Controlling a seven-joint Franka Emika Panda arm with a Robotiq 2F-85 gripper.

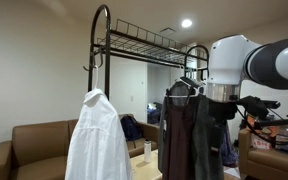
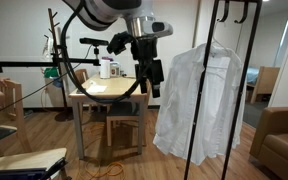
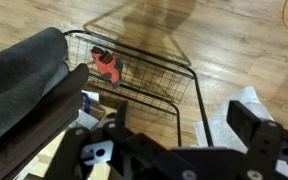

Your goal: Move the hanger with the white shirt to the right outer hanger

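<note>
Wrist view: my jaws stand spread with nothing between them, a dark garment [image 3: 24, 75] close alongside and a wire shelf [image 3: 149, 75] past them above the wood floor. In an exterior view the white shirt [image 2: 199, 100] hangs from the rack [image 2: 222, 25] near the jaws, not touching; the desk [image 2: 104, 93] stands behind them.

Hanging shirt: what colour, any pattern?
Plain white, no pattern. The shirt shows best in an exterior view.
</note>
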